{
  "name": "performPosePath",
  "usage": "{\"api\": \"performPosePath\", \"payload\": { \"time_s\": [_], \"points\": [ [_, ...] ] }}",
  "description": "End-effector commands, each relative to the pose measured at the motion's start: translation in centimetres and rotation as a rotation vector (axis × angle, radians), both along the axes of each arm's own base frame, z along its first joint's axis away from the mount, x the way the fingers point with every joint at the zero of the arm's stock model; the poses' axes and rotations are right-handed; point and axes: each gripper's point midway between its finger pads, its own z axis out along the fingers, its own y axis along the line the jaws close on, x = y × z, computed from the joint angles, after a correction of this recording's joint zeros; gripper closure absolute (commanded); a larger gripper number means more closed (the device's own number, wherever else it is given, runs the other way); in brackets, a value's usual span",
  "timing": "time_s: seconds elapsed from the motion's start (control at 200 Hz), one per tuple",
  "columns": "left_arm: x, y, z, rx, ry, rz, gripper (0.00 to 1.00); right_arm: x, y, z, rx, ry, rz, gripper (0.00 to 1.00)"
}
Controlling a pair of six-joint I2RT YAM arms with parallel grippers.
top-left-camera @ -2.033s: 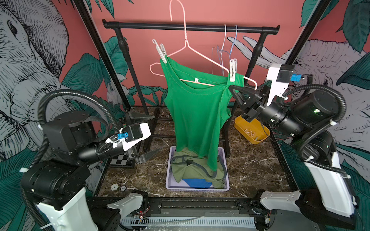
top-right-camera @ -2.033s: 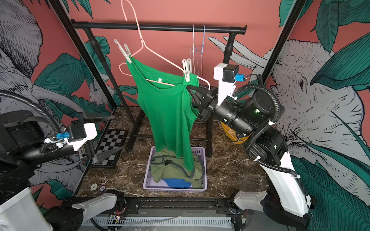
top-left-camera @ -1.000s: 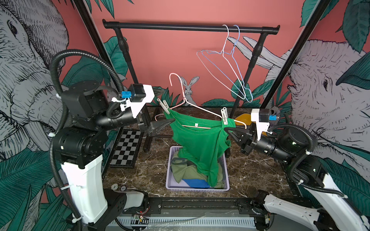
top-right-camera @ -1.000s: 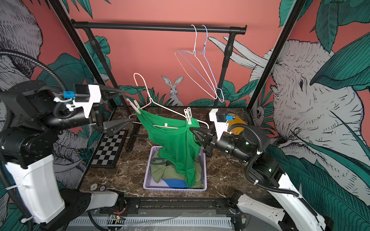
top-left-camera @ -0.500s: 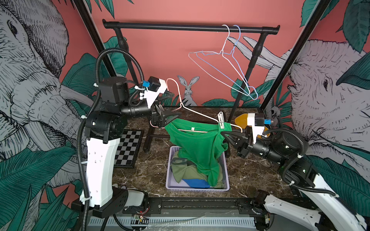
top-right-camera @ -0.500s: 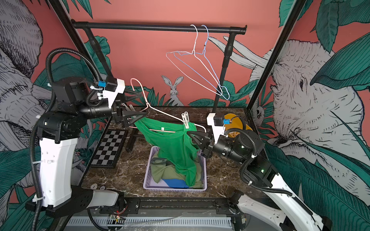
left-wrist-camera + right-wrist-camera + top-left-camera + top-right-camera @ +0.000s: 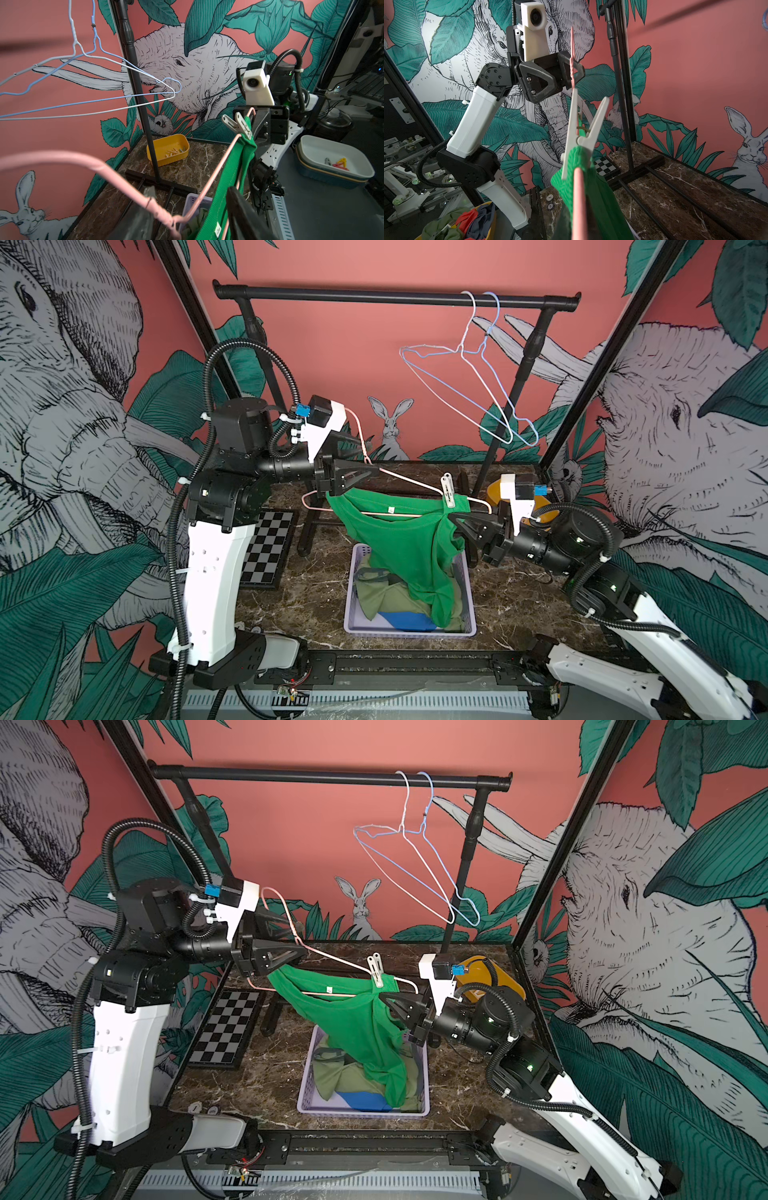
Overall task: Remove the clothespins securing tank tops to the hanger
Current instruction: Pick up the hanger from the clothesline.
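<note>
Right fingers [image 7: 471, 526]: pressed together on pink hanger [image 7: 579, 197] end through green tank top [image 7: 407, 543], frame centre. Left fingers [image 7: 537, 70]: half spread astride hanger neck; hold cannot be told. White clothespin [image 7: 582, 140], centre: probably light, stiff, springy; best squeezed at splayed tails.

Looks like a robotics lab test cell rather than a home: printed jungle backdrop [image 7: 390, 427] on three sides, black frame posts [image 7: 606, 356], robot arms [image 7: 212, 572] mounted on a black rail [image 7: 415, 664] at 6 o'clock of a marble worktop [image 7: 316, 585], clothes rail [image 7: 395, 296] at 12; further robot rigs [image 7: 398, 193] and parts tubs [image 7: 320, 149] outside
</note>
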Motion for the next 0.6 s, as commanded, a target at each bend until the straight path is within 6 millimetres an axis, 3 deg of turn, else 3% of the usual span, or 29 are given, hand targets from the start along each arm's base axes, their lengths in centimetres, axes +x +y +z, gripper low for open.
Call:
{"api": "performPosePath", "payload": {
  "time_s": [0.0, 0.185, 0.36, 0.545, 0.59],
  "points": [
    [-0.5, 0.0, 0.4, -0.018, -0.005, -0.025, 0.58, -0.9, -0.5, 2.9, 0.099, -0.085, 0.017, 1.0],
    [-0.3, 0.0, 0.2, -0.017, 0.002, -0.018, 0.84, -0.4, -0.4, 2.5, 0.092, -0.083, 0.004, 1.0],
    [0.5, 0.0, -0.2, -0.012, 0.017, 0.018, 1.0, 0.5, -0.3, 1.7, 0.064, -0.076, -0.042, 1.0],
    [2.5, 0.5, -1.1, 0.009, 0.036, 0.127, 1.0, 2.2, -0.7, -0.2, -0.005, -0.053, -0.136, 1.0],
    [2.8, 0.5, -1.3, 0.013, 0.044, 0.138, 1.0, 2.5, -0.8, -0.8, -0.025, -0.046, -0.155, 0.9]
  ]
}}
